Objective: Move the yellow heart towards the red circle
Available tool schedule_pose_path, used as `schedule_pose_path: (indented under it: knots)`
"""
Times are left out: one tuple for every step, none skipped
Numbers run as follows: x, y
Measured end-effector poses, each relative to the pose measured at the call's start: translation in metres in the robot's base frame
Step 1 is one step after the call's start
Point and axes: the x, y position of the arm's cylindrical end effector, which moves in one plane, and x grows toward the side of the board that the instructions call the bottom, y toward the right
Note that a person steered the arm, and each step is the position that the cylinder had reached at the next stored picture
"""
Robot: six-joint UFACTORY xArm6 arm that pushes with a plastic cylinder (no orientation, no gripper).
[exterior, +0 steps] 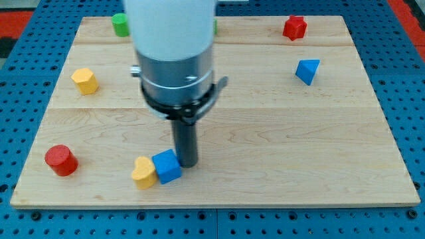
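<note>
- Resting my tip (186, 163) low and centre-left in the frame, I touched the blue cube's (167, 166) right side; I carried no jaws, only a rod.
- The yellow heart (143, 172) pressed against that cube's left.
- The red circle (61, 160) sat well left of it.
- A yellow hexagon (85, 81), green cylinder (120, 24), red star (294, 28) and blue triangle (307, 70) lay higher up on the wooden board (279, 133).

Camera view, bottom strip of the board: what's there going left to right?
red circle → yellow heart → blue cube → my tip. The heart touches the cube's left side; my tip sits against the cube's right side.
</note>
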Motion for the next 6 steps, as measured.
schedule_pose_path:
  knots:
    - [0.000,-0.036]
    - [0.000,-0.061]
    - [0.000,-0.057]
    - [0.014,-0.016]
    - [0.058,-0.013]
    - [0.069,-0.023]
